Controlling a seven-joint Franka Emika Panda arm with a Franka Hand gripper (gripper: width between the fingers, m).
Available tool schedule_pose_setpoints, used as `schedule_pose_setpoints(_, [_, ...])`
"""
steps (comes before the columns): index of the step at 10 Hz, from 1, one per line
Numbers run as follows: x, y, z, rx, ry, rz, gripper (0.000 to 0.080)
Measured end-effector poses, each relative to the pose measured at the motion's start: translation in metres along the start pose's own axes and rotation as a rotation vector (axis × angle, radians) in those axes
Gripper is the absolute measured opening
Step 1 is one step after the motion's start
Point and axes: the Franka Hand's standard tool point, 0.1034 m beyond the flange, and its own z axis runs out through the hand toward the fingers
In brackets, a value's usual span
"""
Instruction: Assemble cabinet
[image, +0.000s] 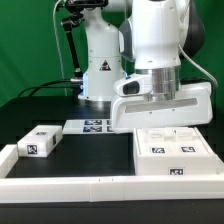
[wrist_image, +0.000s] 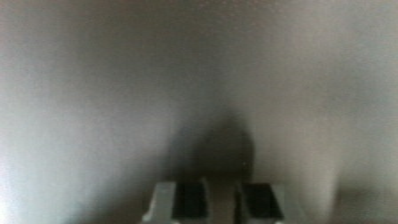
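Border rail (image: 90, 186) fronts the cabinet (image: 172, 152). Gripper (wrist_image: 217, 203) hangs just over it; its fingers are nearly together. Best close the fingers now.

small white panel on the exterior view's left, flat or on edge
Flat: the small white panel lies on its broad face on the black table, tag on top.

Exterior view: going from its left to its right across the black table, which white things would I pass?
small white plastic panel piece with a black-and-white tag → thin flat white marker board carrying several tags → large white plastic box-shaped cabinet body
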Motion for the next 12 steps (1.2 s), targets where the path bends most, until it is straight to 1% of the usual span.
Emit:
schedule_pose_setpoints(1, [0.0,0.0,0.0,0.0,0.0,0.0,0.0026])
schedule_pose_setpoints(2, [0.0,0.0,0.0,0.0,0.0,0.0,0.0026])
schedule_pose_setpoints(3, [0.0,0.0,-0.001,0.0,-0.002,-0.001,0.0006])
schedule_pose_setpoints(4, [0.002,0.0,-0.01,-0.002,-0.011,-0.002,0.0002])
schedule_pose_setpoints(6, [0.009,0.001,-0.034,-0.004,-0.012,-0.012,0.0002])
schedule_pose_setpoints(8, [0.015,0.004,-0.054,-0.007,-0.016,-0.016,0.0002])
schedule_pose_setpoints(10, [0.021,0.003,-0.077,-0.009,-0.021,-0.018,0.0002])
schedule_pose_setpoints(11, [0.024,0.002,-0.083,-0.009,-0.018,-0.019,0.0002])
schedule_pose_setpoints(12, [0.021,0.003,-0.079,-0.01,-0.024,-0.019,0.0002])
